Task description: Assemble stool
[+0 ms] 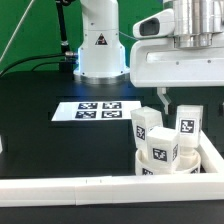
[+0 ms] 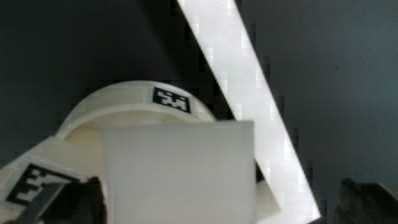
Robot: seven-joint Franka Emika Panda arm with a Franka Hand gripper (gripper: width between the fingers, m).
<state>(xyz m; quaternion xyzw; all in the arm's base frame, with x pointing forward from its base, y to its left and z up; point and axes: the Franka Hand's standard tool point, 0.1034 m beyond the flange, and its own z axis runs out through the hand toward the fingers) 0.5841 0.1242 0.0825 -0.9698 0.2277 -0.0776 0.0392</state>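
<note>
The white round seat disc (image 1: 163, 152) lies at the exterior view's right, inside the corner of the rail. Three short blocky tagged legs stand upright on it: one (image 1: 146, 124) nearer the exterior view's left, one in the middle, the other (image 1: 187, 120) right under my gripper (image 1: 180, 103). The jaws stand apart on either side of that leg's top; one dark finger (image 1: 160, 99) shows clear of it. In the wrist view the leg (image 2: 178, 165) fills the space at my gripper (image 2: 178, 215), blurred and close, with the seat disc (image 2: 125, 100) behind it.
The long white L-shaped rail (image 1: 70, 187) runs along the front and up the right side; it also crosses the wrist view (image 2: 228, 70). The marker board (image 1: 98, 110) lies mid-table. The robot base (image 1: 98, 45) stands behind it.
</note>
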